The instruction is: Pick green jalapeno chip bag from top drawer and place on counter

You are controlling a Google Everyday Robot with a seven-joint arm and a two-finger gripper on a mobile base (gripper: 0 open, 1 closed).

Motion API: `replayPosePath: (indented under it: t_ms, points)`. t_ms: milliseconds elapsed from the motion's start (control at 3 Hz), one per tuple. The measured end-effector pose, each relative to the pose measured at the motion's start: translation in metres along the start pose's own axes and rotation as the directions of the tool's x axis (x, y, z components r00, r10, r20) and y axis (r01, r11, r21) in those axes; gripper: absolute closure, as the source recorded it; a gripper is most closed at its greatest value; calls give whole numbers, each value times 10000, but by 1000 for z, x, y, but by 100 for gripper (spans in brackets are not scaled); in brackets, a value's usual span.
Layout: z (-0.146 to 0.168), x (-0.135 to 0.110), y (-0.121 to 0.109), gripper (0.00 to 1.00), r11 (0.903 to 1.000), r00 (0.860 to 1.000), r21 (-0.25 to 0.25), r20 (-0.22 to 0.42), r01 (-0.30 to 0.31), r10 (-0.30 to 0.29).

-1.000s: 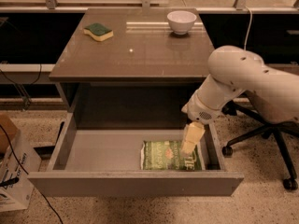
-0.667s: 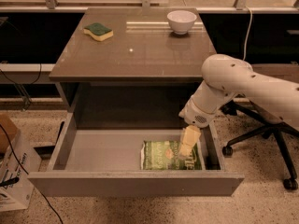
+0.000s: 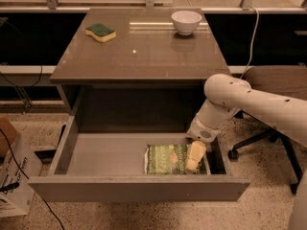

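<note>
Gripper (image 3: 194,158) reaches down inside the top drawer (image 3: 96,157), its pale fingers (image 3: 195,153) over the right end of the green jalapeno chip bag (image 3: 168,159); whether they are clenched on it or released cannot be told. Bag lies flat on the drawer floor, near the front wall, right of centre. Drawer stands pulled out toward the near side. Above it, the counter (image 3: 144,51) carries a green-and-yellow sponge (image 3: 100,32) far left and a white bowl (image 3: 186,21) far right. Office chair (image 3: 268,128) beside the cabinet, right.
</note>
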State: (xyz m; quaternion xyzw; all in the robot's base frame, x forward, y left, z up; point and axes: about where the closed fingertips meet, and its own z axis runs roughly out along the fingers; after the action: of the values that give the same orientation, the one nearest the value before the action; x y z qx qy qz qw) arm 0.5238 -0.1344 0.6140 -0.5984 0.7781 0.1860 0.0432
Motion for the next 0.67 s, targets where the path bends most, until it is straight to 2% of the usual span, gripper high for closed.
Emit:
replayPosePath:
  t_ms: [333, 667]
  points:
    - [8, 13, 4, 15, 9992, 9993, -105, -7, -387, 386]
    - [4, 19, 10, 38, 9988, 9988, 2, 30, -497, 497]
